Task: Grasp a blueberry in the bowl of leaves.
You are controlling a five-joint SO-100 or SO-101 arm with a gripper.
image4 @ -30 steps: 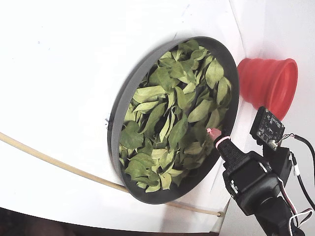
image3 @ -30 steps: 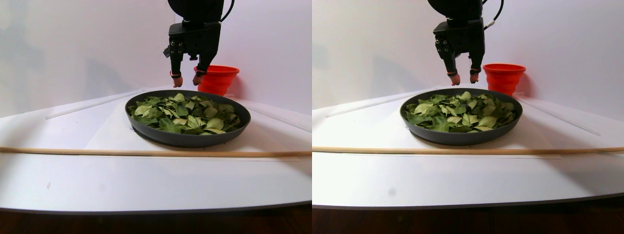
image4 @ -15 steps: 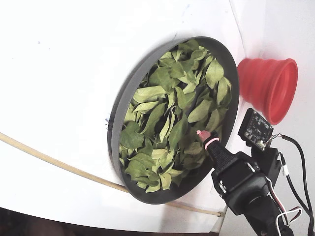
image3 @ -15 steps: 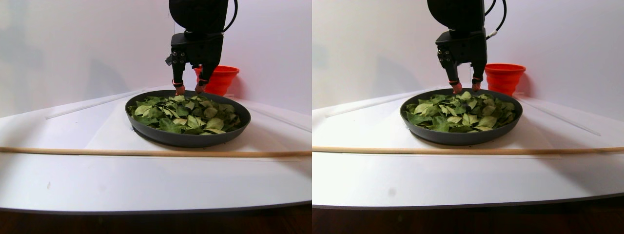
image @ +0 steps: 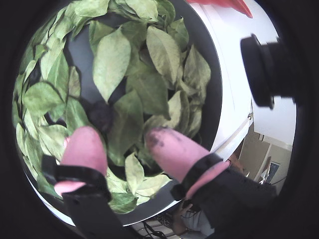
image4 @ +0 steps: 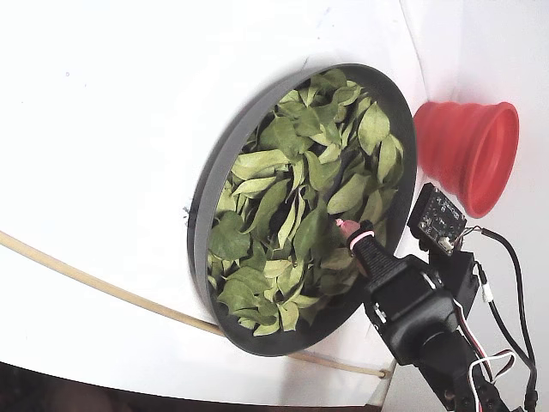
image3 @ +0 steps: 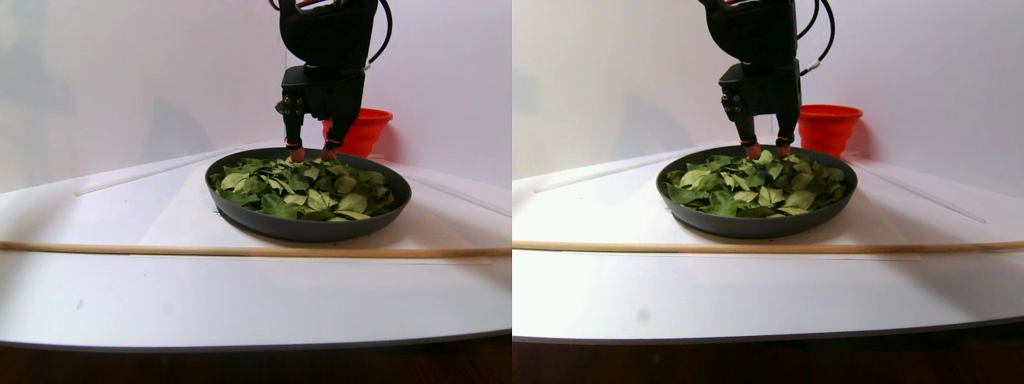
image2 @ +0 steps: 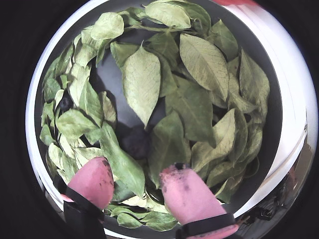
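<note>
Approach step, I'd say: hand (image2: 135, 185) w/ pink fingertips (image2: 94, 180) spread apart, empty, low over the leaves (image2: 194, 107), blueberry (image2: 134, 142) just ahead betw. them, half under foliage in the bowl (image4: 202, 193) on the table (image4: 103, 112) — next prob. dip fwd & pinch gently.

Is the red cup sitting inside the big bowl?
No, the red cup stands on the table outside the bowl, beside its rim.

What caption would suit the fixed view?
Robot claw with pink fingertips dips into a dark bowl of green leaves, red cup nearby.
</note>
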